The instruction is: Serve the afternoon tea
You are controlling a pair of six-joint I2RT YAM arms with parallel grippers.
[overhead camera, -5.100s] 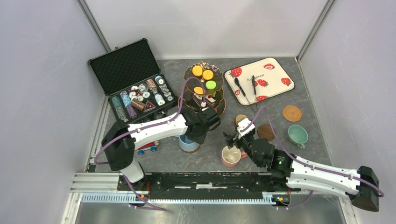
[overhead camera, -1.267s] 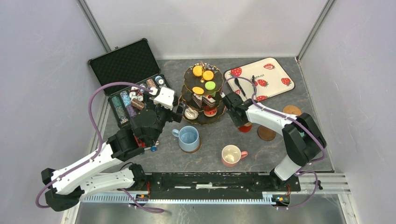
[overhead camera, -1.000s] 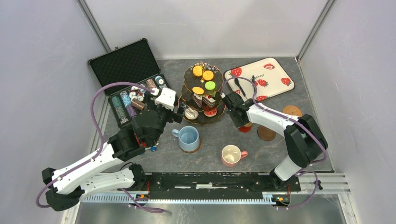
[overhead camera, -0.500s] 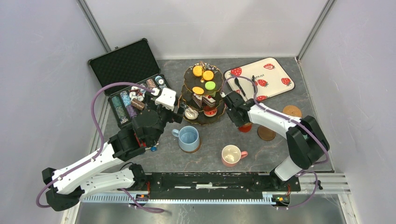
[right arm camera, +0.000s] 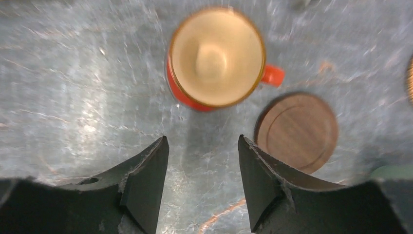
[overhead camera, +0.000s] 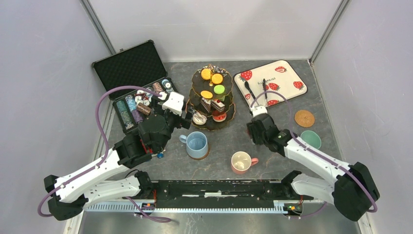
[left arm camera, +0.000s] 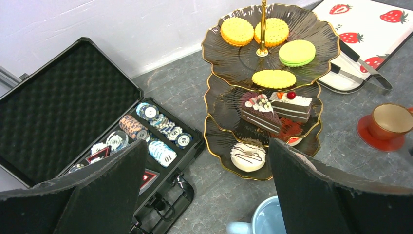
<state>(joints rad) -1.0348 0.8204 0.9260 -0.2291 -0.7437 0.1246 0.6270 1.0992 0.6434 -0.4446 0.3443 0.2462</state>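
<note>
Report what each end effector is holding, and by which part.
Nothing is held. The left end effector is open before the tiered stand; the right end effector is open above the small orange mug, clear of it.

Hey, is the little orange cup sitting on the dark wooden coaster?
No, the orange cup stands beside the dark wooden coaster, which lies bare.

Your grey table (overhead camera: 219, 148) carried the three-tier stand (overhead camera: 219, 125). Left of it sat the black case (overhead camera: 130, 70), right of it the strawberry tray (overhead camera: 285, 78). Nearer you (in front of the stand) stood the blue mug (overhead camera: 197, 144), pink mug (overhead camera: 241, 162), green mug (overhead camera: 310, 139), small orange cup (right arm camera: 216, 57), wooden coaster (right arm camera: 296, 130) and woven coaster (overhead camera: 304, 118).
</note>
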